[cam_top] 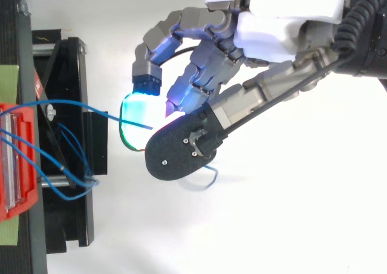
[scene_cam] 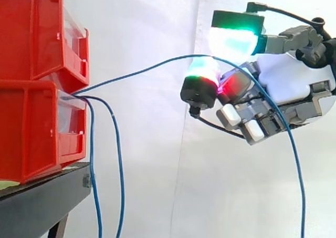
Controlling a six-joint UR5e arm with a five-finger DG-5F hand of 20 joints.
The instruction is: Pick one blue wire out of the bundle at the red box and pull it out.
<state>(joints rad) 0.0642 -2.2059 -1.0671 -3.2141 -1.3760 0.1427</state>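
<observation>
1. The robot hand (scene_cam: 291, 80) hangs well to the right of the two stacked red plastic bins (scene_cam: 31, 64). Its fingers are curled, with the thin blue wire (scene_cam: 147, 67) caught between two glowing fingertips (scene_cam: 233, 42); it looks like a pinch closed on that one strand
2. The hold sits out in open air, apart from the bins. This is probably to keep the chosen strand clear of the other two blue wires (scene_cam: 120, 169), which hang slack from the same gap down past the black stand (scene_cam: 42, 201)
3. The held wire leaves the slot between the upper and lower bin at their right front. Its long axis runs left to right, climbing gently to the fingertips
4. Past the pinch it bends over the hand and drops almost straight down on the right; its free end is out of sight
5. The span to the bins bows only slightly, so little slack seems to remain; a pull further right should draw it out
</observation>
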